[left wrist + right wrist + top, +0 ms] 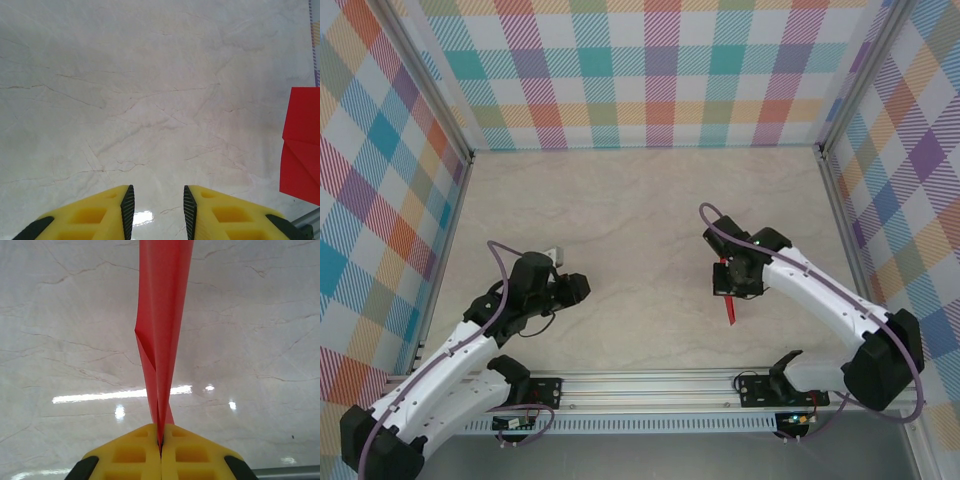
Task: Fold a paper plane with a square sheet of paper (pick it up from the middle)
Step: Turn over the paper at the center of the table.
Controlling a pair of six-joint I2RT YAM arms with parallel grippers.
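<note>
Slippage is the main worry here. The right hand (161,437) is closed tight on the paper plane (162,315), pinching only one narrow end of the folded red strip. The rest of the strip stands out from the fingers, unsupported, above the desk (620,220). In the overhead view the paper (729,305) hangs at the right hand (735,275), right of centre and toward the near edge, apparently clear of the surface. With so little paper in the pinch, a quick swing or a twist of the wrist could pull it loose or bend it at the fingers.

A fold bulges open along the left side of the strip. If the layers are not pressed flat, the creases may spring apart and the dart shape would go slack.

The left hand (156,205) sits well apart on the left of the desk, its fingers apart with nothing between them. From its own camera the red paper (301,145) shows at the far right edge. If that hand comes across to help, a misjudged approach could knock the free end sideways or crumple a wing, since thin paper gives no resistance. Letting go too high could also let the plane flutter and land off target.
</note>
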